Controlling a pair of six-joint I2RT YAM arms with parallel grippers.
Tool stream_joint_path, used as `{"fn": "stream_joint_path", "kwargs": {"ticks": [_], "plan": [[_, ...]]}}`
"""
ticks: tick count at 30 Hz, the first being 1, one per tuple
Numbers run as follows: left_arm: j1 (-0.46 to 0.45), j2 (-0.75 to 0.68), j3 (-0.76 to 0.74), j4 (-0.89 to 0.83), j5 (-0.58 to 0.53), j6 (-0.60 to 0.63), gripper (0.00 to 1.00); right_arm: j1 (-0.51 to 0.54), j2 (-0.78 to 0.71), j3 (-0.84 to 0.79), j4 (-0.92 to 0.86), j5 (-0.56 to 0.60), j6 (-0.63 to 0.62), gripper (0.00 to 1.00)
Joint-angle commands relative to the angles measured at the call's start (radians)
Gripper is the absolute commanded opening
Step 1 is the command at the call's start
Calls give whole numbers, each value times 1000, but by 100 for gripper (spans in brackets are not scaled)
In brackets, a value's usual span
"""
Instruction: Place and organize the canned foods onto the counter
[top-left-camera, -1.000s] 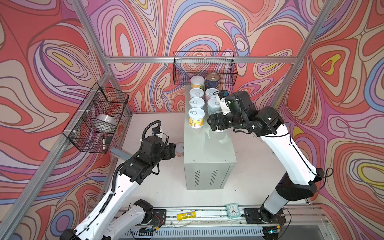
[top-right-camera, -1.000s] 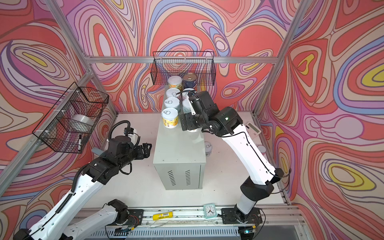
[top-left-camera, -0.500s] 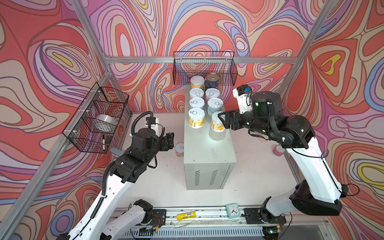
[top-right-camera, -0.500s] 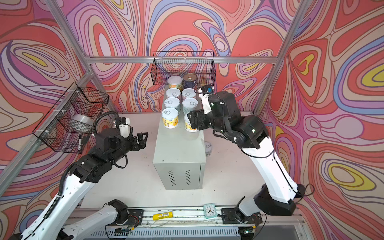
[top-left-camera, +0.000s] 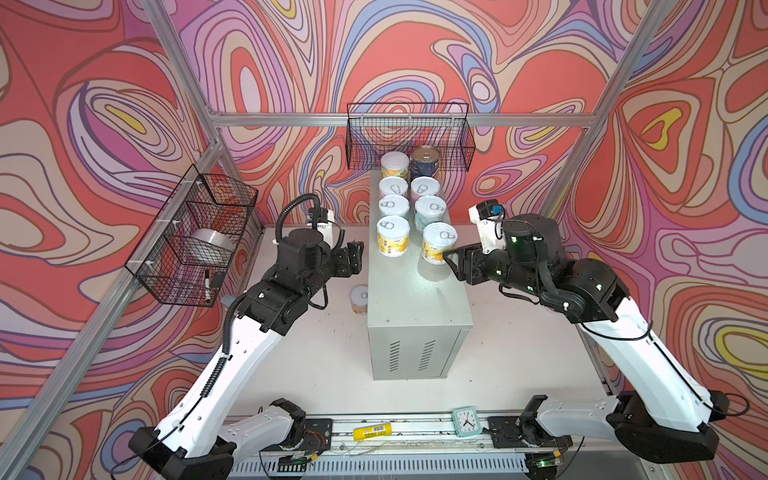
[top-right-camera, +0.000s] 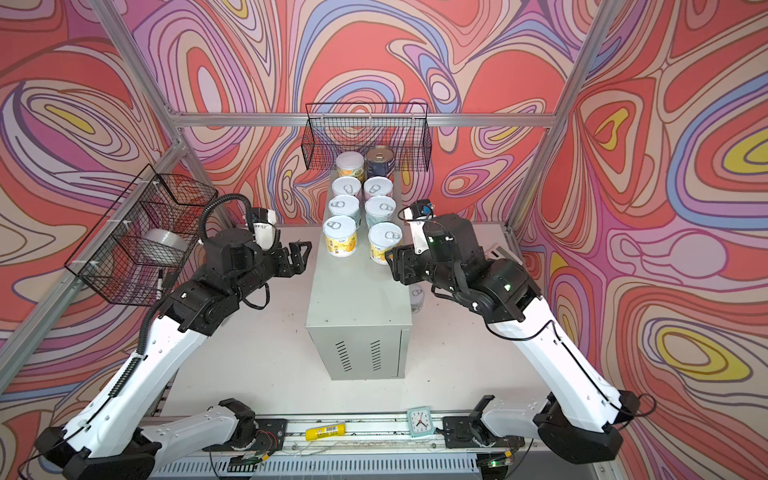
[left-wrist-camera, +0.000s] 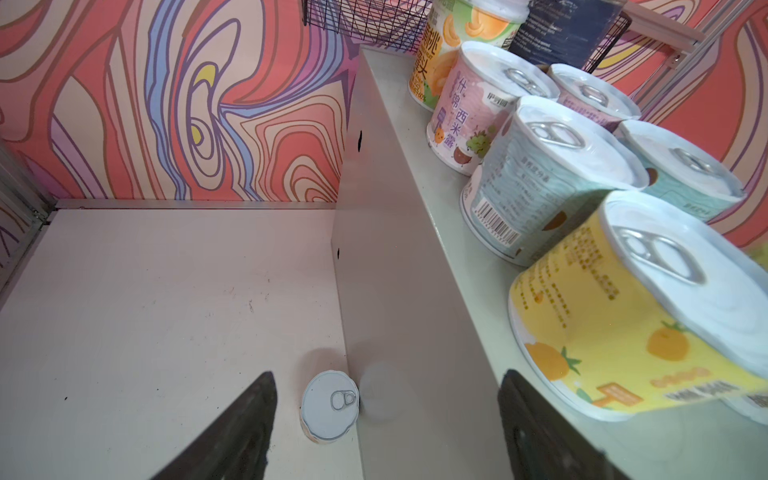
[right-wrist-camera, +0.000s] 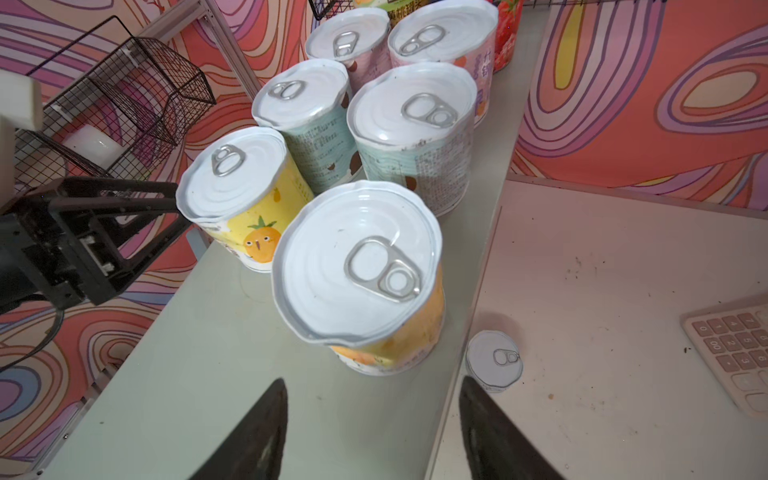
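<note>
Cans (top-left-camera: 394, 206): eight stand in two rows on the grey desk (top-left-camera: 415, 307); two loose cans (top-left-camera: 359, 298) wait below, beside it. Left fingers (top-left-camera: 355, 258) and right fingers (top-left-camera: 455, 261) are spread, empty. Hazard: right fingers nudging the edge-side yellow can (top-left-camera: 438, 248) could topple it off.

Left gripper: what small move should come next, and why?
Probably move the left gripper right, toward the left yellow can on the counter, to adjust it: its jaws are open and empty, the can stands to their right, and it is not yet between them.
</note>
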Motion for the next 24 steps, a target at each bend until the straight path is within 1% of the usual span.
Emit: {"fn": "stream_joint_path", "kwargs": {"ticks": [1,10,18,24], "plan": [[-8,9,30,50,19,13,84,4,-7,-21,52,-14,8,66],[-32,34,38,73,45,15,84,4,23,-32,77,17,-25,66],[-44,51,40,82,48,18,83,4,54,-25,94,-11,-33,65],[-45,61,43,88,68,18,83,4,65,-25,103,-10,-35,64]]}}
